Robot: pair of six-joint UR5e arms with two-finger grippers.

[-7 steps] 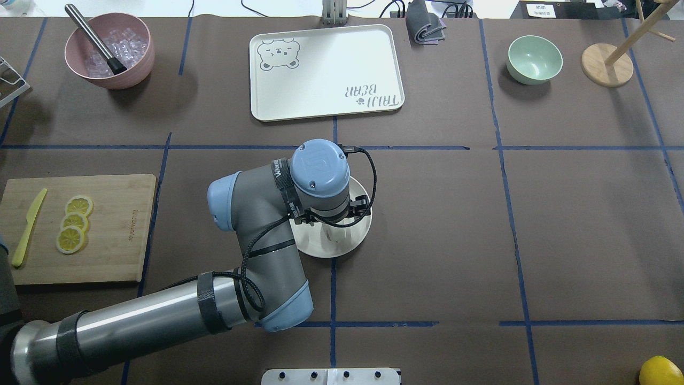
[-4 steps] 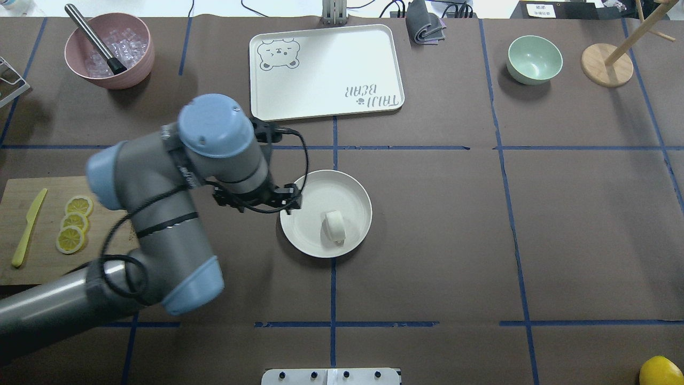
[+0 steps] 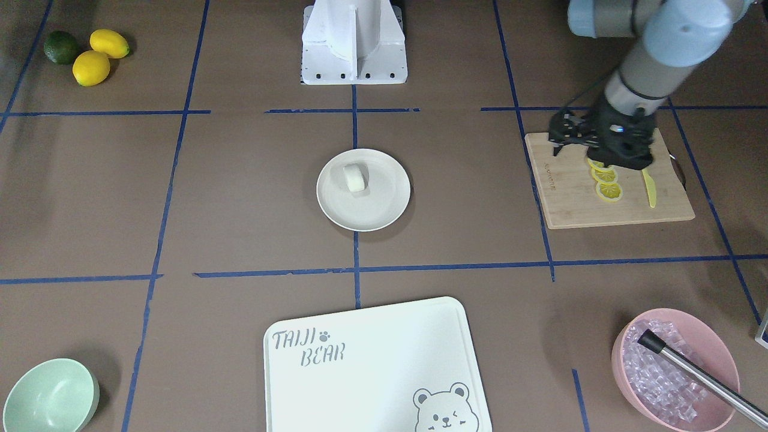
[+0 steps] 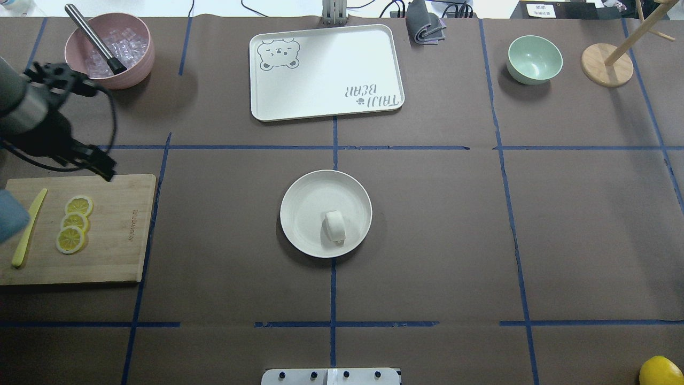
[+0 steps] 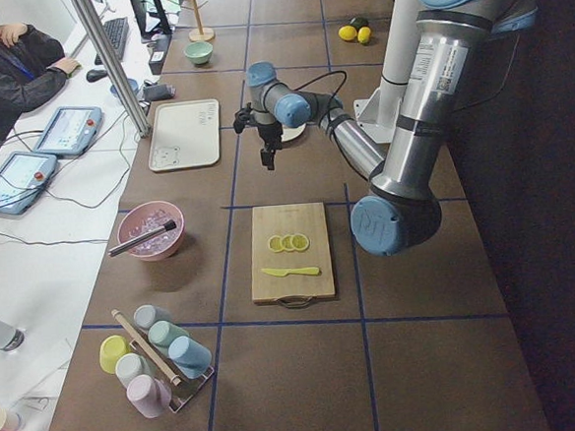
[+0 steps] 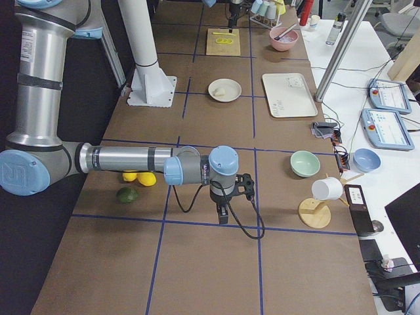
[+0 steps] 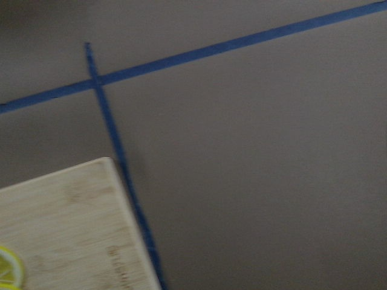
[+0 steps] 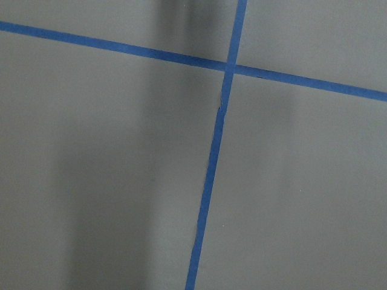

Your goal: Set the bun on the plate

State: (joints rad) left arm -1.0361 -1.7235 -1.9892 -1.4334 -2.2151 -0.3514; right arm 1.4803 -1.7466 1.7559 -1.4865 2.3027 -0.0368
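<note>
The bun (image 4: 335,225), a small white stubby roll, lies on its side in the near-right part of the round cream plate (image 4: 304,198) at the table's middle. It also shows in the front-facing view, the bun (image 3: 354,177) on the plate (image 3: 384,207). My left gripper (image 4: 104,166) hangs far to the left over the far corner of the wooden cutting board, well apart from the plate; its fingers look open with nothing between them (image 3: 558,141). My right gripper (image 6: 223,213) shows only in the exterior right view, low over bare table; it is open.
A cutting board (image 4: 117,230) holds lemon slices (image 4: 74,223) and a yellow knife (image 4: 29,227). At the back stand a pink bowl of ice (image 4: 109,51), a bear-printed tray (image 4: 326,72), a mint bowl (image 4: 534,59) and a wooden stand (image 4: 606,64). A lemon (image 4: 660,370) lies near right.
My left arm swung from over the plate away to the left, ending above the cutting board's corner. The bun stayed on the plate, uncovered.
</note>
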